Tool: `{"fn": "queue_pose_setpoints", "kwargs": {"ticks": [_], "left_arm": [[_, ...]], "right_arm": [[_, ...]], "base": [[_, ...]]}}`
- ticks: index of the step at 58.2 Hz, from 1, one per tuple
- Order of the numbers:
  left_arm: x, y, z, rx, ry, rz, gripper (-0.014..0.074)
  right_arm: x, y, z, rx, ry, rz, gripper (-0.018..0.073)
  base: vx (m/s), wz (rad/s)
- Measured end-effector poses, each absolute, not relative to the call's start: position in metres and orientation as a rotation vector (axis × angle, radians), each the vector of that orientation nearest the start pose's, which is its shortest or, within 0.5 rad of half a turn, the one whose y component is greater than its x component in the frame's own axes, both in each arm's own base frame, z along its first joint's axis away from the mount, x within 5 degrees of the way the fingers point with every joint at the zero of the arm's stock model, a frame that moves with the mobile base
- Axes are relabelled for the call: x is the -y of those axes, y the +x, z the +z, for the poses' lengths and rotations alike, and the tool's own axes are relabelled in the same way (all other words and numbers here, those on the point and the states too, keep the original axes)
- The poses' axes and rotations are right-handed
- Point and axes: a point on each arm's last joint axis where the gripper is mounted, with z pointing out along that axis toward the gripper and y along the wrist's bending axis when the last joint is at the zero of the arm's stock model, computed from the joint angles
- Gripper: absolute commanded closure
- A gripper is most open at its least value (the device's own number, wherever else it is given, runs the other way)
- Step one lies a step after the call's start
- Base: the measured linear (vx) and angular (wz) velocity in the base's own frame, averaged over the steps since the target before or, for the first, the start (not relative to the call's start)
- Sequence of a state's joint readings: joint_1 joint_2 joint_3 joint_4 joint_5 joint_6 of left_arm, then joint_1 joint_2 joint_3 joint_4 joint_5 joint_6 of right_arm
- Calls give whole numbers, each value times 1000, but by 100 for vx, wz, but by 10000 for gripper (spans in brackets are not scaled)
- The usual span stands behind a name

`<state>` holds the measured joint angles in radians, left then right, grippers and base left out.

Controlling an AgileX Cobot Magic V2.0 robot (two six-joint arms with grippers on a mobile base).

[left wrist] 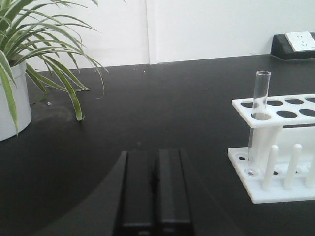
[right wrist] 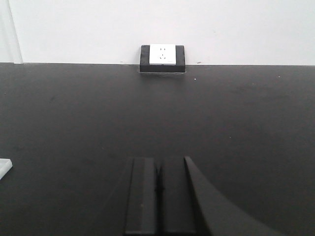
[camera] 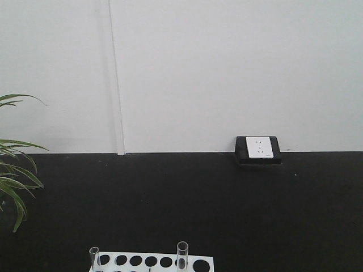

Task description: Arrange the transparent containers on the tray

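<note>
Two clear glass test tubes stand upright in a white rack (camera: 150, 262) at the bottom edge of the front view, one at its left end (camera: 94, 257) and one further right (camera: 182, 255). The left wrist view shows one tube (left wrist: 259, 101) in the rack's (left wrist: 280, 147) near corner hole, to the right of my left gripper (left wrist: 154, 156), which is shut with nothing in it. My right gripper (right wrist: 158, 164) is also shut and empty, low over the black table. The tray is out of view.
A potted plant with long green leaves (left wrist: 29, 59) stands at the left of the black table (camera: 227, 204). A black box with a white socket plate (camera: 258, 149) sits at the back against the white wall. A white corner (right wrist: 4, 168) shows at the right wrist view's left edge.
</note>
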<state>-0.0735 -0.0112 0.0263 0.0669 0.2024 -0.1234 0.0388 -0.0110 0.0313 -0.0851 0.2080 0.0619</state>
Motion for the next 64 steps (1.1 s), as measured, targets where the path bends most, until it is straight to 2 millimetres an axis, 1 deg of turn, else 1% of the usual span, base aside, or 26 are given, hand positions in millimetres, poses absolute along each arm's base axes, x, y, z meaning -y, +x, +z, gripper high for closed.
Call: {"fn": "queue_pose_setpoints", "kwargs": {"ticks": [64], "left_arm": [[3, 56, 187, -1692, 4, -87, 603]], "right_arm": [[-1, 56, 185, -1707, -39, -2, 571]], "base": [[0, 0]]}}
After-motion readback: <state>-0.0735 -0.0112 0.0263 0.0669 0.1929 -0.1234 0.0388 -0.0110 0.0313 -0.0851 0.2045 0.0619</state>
